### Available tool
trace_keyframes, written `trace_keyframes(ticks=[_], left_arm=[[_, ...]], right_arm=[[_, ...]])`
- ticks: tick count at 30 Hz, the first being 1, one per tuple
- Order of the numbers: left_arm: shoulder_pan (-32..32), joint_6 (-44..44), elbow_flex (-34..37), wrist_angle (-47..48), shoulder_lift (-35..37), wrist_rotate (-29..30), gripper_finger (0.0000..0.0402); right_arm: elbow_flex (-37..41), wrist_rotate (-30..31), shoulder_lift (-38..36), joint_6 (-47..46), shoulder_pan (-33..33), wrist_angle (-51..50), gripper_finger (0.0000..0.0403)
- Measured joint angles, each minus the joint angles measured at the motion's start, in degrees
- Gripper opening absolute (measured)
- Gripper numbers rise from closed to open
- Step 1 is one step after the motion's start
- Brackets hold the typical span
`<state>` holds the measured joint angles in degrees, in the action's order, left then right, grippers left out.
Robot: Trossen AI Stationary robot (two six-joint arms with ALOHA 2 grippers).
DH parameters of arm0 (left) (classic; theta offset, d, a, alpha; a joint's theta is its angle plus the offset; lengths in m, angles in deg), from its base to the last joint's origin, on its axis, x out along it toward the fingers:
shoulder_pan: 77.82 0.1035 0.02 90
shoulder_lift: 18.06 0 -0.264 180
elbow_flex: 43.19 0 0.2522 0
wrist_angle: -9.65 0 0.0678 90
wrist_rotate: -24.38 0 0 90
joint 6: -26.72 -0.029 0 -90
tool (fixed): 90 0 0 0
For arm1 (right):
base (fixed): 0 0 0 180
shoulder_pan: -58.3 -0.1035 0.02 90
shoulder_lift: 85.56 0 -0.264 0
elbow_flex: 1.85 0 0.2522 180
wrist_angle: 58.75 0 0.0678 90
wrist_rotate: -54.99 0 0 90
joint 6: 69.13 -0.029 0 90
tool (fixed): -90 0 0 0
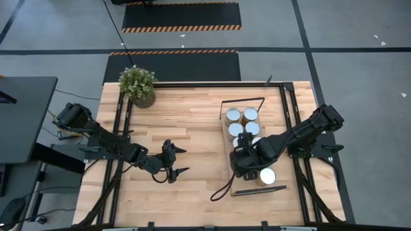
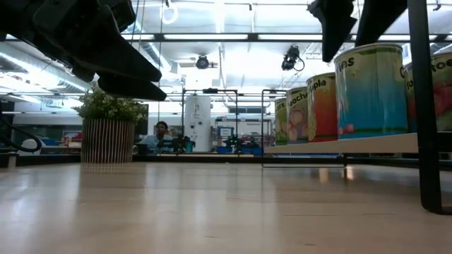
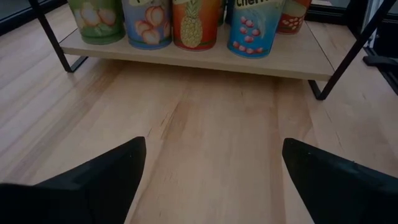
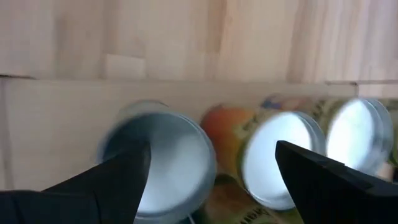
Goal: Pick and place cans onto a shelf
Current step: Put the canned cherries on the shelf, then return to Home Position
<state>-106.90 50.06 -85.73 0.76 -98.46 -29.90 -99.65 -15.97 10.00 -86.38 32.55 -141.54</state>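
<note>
The shelf (image 1: 247, 184) stands on the right half of the table, a light board (image 3: 205, 59) on black wire frames. Several cans (image 1: 243, 122) with silver tops stand upright on it in a cluster, and one more can (image 1: 266, 176) stands at its near end. My right gripper (image 4: 212, 149) hangs open above the cans, pointing steeply down. In the low view its fingertips (image 2: 330, 42) are clear above a can (image 2: 371, 88). My left gripper (image 1: 185, 160) is open over the bare table middle, facing the shelf (image 3: 205, 59) from the left.
A potted plant (image 1: 137, 85) stands at the table's far left corner. A black cable (image 1: 221, 190) hangs in a loop from my right gripper beside the shelf's near end. Bare tabletop (image 3: 205, 137) lies between my left gripper and the shelf. A person (image 2: 161, 134) sits far behind the table.
</note>
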Motion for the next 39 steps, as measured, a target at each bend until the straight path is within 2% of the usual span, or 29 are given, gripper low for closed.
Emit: trace_keyframes(ticks=[15, 19, 24, 27, 32, 39], left_arm=[[-0.02, -0.07, 0.0, -0.17, 0.0, 0.0, 0.0384], [-0.06, -1.66, 0.05, -0.9, 0.0, 0.31, 0.0384], [-0.73, -8.0, -0.02, -5.55, 3.52, -2.62, 0.0378], [-0.77, -10.31, 0.31, -4.5, 6.24, -2.58, 0.0373], [0.05, -10.96, 2.82, -5.72, 12.13, -2.31, 0.0365], [2.83, -10.92, 10.16, -16.44, 19.13, -1.3, 0.0355]], right_arm=[[1.55, 5.57, 0.01, -0.87, 1.5, -3.86, 0.035], [0.03, 5.14, -0.09, -1.27, 1.39, -5.74, 0.035], [-1.01, 11.43, -3.95, -4.02, -0.45, -6.21, 0.035], [1.88, 12.39, -7.84, -4.12, -1.41, -1.69, 0.035], [12.49, 10.54, -17.91, -1.38, -2.37, 14.41, 0.035], [29.98, 8.45, -32.51, 5.61, -2.26, 38.85, 0.035]])
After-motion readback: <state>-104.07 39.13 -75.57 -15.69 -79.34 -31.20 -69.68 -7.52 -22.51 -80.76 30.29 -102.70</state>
